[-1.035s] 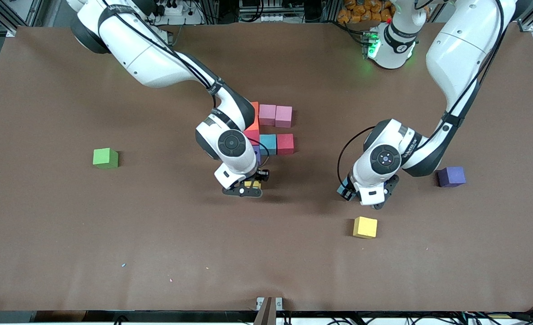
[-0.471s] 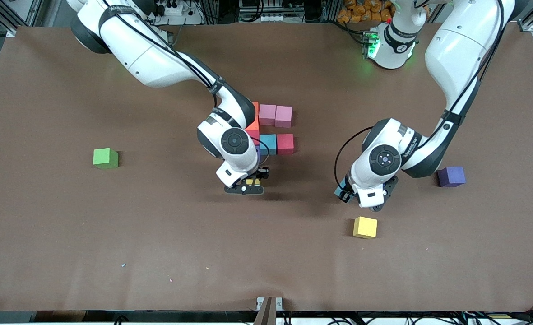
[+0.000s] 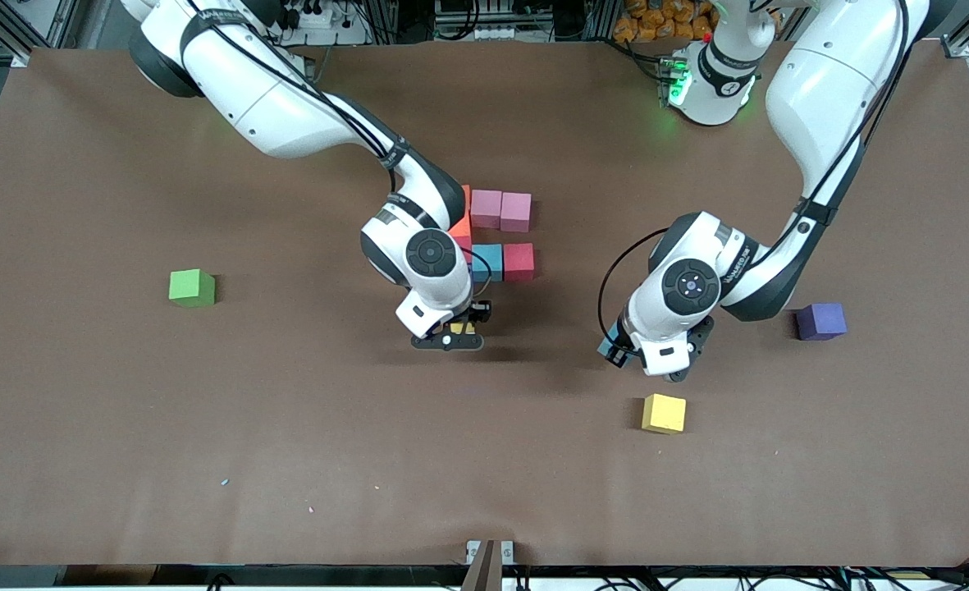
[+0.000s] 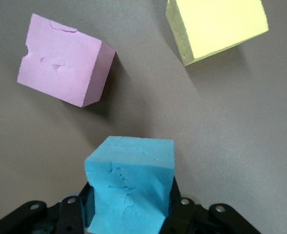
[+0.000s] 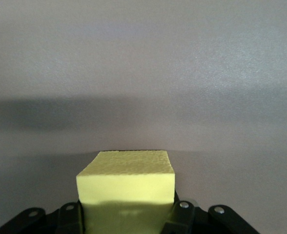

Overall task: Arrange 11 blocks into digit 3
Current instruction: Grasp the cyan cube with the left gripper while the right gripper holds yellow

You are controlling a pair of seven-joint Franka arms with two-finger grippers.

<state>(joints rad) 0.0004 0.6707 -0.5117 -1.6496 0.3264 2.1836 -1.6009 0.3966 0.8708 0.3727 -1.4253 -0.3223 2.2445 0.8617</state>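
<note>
The right gripper (image 3: 454,334) is clamped on a yellow block (image 5: 126,183) above the table (image 3: 287,427), beside the block cluster (image 3: 509,238). The left gripper (image 3: 640,357) is clamped on a light blue block (image 4: 130,187) above bare table.

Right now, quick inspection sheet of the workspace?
Surface: brown table, a few small specks near the front edge.
Job's things: partial figure of pink, orange, blue and red cubes; loose yellow cube; loose purple cube.
Clutter: green cube, apart.
Grippers: left gripper shut on a light blue cube; right gripper shut on a yellow cube.
Cables: black cables along both arms.
Surroundings: frame rails, power strip.
</note>
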